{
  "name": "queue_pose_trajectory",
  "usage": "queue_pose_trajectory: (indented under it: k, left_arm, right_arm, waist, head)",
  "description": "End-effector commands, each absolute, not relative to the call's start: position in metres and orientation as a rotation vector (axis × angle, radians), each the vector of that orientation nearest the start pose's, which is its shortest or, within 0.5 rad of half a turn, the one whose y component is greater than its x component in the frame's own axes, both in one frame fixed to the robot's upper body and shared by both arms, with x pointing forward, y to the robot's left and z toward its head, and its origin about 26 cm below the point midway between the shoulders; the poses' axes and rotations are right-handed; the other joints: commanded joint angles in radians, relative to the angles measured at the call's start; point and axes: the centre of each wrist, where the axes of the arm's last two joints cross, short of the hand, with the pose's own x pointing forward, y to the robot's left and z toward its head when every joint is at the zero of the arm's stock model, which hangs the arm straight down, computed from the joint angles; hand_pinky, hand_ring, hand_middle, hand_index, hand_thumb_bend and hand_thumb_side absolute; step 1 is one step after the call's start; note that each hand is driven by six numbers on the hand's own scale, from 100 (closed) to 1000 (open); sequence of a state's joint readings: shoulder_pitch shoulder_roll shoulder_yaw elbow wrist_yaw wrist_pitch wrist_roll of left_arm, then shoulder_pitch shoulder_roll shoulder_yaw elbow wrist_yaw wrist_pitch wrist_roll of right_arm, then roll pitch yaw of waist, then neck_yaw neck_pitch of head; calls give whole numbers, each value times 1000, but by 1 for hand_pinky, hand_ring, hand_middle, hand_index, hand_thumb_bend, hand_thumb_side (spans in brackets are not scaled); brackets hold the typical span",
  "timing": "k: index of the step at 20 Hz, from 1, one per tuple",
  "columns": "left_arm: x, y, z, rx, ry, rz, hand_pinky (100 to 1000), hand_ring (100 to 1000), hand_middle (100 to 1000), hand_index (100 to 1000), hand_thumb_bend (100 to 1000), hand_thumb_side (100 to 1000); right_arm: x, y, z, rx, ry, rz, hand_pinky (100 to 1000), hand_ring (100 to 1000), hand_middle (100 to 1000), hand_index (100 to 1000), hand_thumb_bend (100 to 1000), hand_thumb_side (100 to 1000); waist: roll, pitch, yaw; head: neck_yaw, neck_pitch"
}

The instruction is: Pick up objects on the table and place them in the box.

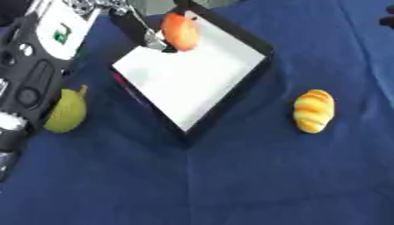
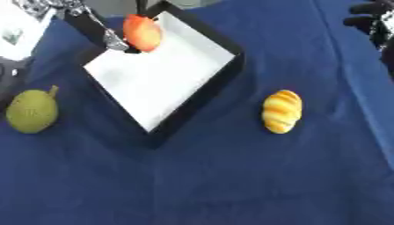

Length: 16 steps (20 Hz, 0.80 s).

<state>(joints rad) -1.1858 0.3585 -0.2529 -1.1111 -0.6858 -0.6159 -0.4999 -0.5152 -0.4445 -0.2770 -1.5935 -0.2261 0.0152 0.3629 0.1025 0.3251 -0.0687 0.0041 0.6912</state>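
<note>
A box [image 1: 184, 79] with a white floor and black walls lies askew at the upper middle of the blue cloth. Over its far corner my left hand [image 1: 152, 38] is shut on an orange-red fruit [image 1: 180, 31], silver fingers against the fruit's left side. A green pear [image 2: 32, 110] lies on the cloth left of the box. A yellow striped bread roll [image 1: 314, 110] lies to the box's right. My right hand [image 2: 371, 15] shows at the upper right corner, dark fingers relaxed and holding nothing, far from all the objects.
My left arm [image 1: 38, 57], black and white, runs down the left edge and hangs partly over the pear in the left eye view. The blue cloth [image 1: 231, 184] covers the whole table, with open room in front of the box.
</note>
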Motion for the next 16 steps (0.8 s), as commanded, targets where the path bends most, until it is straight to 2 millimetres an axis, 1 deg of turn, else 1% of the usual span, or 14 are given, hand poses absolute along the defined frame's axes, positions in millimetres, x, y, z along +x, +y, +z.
queue_pose_trajectory:
  k: [1,4,6,8,9,11,12,13,14,15,16]
  left_arm:
    - [471,166,320,-734,2183,2362,591,553,500,514,558,100]
    - [480,165,307,-754,2162,2437,607,568,515,534,551,100]
    - [485,165,299,-774,2153,2475,623,580,527,548,527,100]
    - [489,166,292,-794,2149,2496,648,601,549,574,474,100]
    - [490,166,288,-801,2141,2510,682,622,570,599,443,100]
    - [493,167,282,-805,2126,2534,743,697,642,673,408,100]
    - [494,168,280,-805,2124,2537,781,741,701,731,411,100]
    - [494,169,280,-806,2128,2533,803,762,729,761,410,100]
    - [495,169,279,-807,2135,2527,860,818,795,834,392,125]
    - [495,170,279,-807,2142,2522,900,857,844,881,376,200]
    - [495,170,280,-810,2155,2512,916,871,860,902,384,238]
  right_arm:
    - [360,-366,236,-38,-2150,418,1000,787,754,882,100,600]
    - [360,-365,237,-31,-2152,418,1000,787,753,882,100,599]
    - [360,-364,237,-25,-2153,417,1000,786,752,882,100,599]
    - [360,-363,238,-21,-2154,418,1000,786,752,882,100,599]
    - [360,-362,238,-19,-2154,418,1000,785,752,881,100,599]
    - [360,-361,239,-15,-2155,418,1000,785,751,881,100,599]
    - [360,-361,239,-14,-2155,417,1000,784,751,881,100,599]
    - [360,-361,239,-14,-2154,418,1000,784,751,881,100,599]
    - [360,-361,239,-13,-2153,420,1000,784,750,880,100,600]
    - [360,-361,239,-12,-2152,423,1000,783,750,879,100,599]
    - [360,-361,238,-11,-2151,425,1000,783,749,879,100,599]
  waist:
    - [3,-29,-4]
    - [4,-30,-8]
    - [6,-30,-12]
    - [7,-31,-14]
    - [8,-31,-15]
    - [9,-31,-16]
    - [9,-32,-16]
    - [9,-32,-16]
    - [9,-32,-16]
    - [9,-32,-16]
    - [8,-32,-15]
  head:
    - [4,0]
    - [7,2]
    - [8,3]
    - [7,4]
    - [7,4]
    - [8,4]
    - [9,5]
    - [8,5]
    - [9,6]
    - [9,6]
    - [9,6]
